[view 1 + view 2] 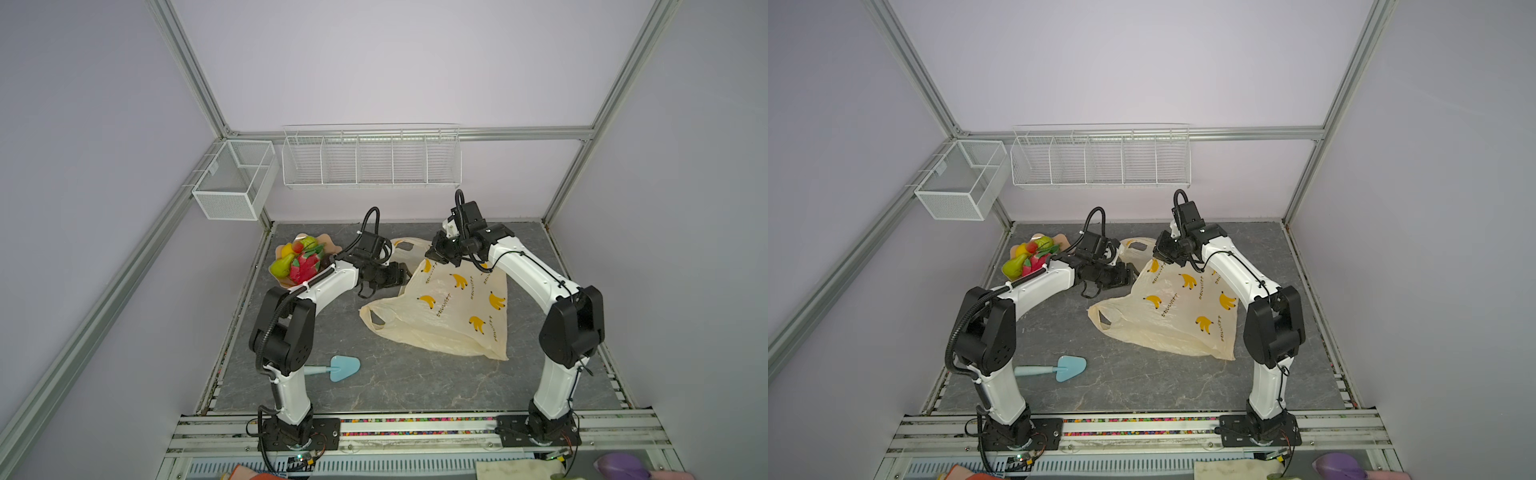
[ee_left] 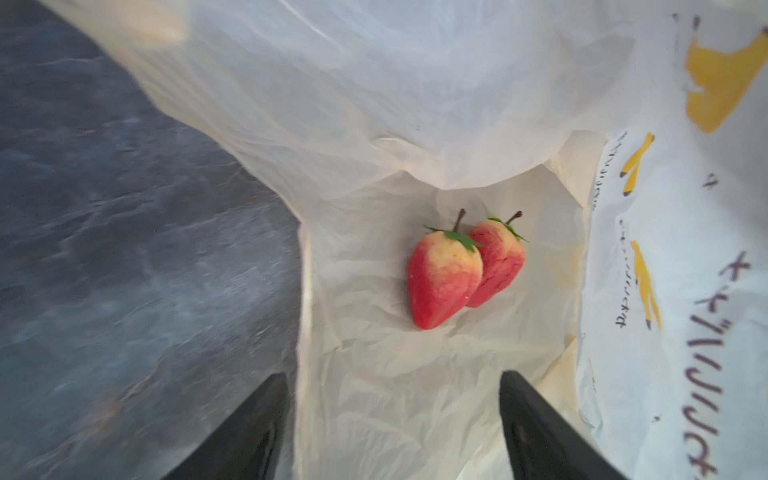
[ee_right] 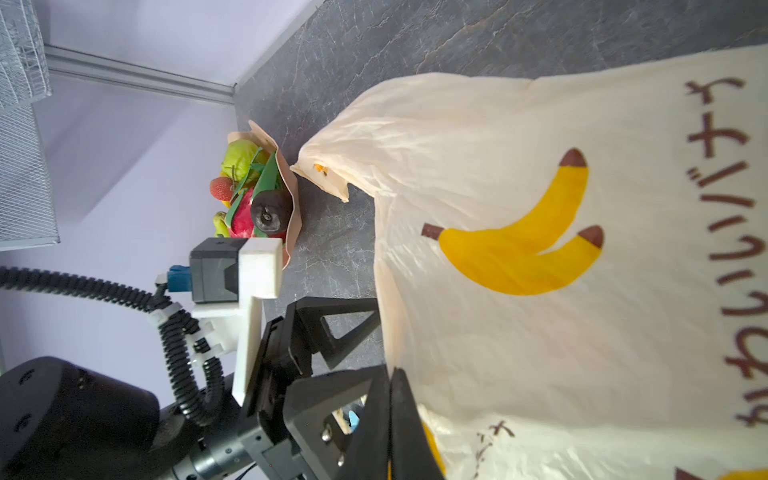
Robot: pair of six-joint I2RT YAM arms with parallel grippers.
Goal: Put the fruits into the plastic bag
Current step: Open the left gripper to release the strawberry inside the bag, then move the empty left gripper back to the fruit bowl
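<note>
The right pincer (image 3: 392,386) is shut on the plastic bag (image 1: 449,316), lifting its top so fruit can go in. The left pincer (image 2: 395,374), open and empty, faces two strawberries (image 2: 444,282) inside.

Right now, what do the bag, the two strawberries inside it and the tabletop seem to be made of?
The plastic bag: thin translucent plastic film, faintly glossy; fine crinkles, light passes through.
The strawberries: probably moulded foam or plastic, painted red and cream; smooth, seedless skin.
The tabletop: dark grey with pale veins, like stone; real stone or printed sheet, I cannot tell.
</note>
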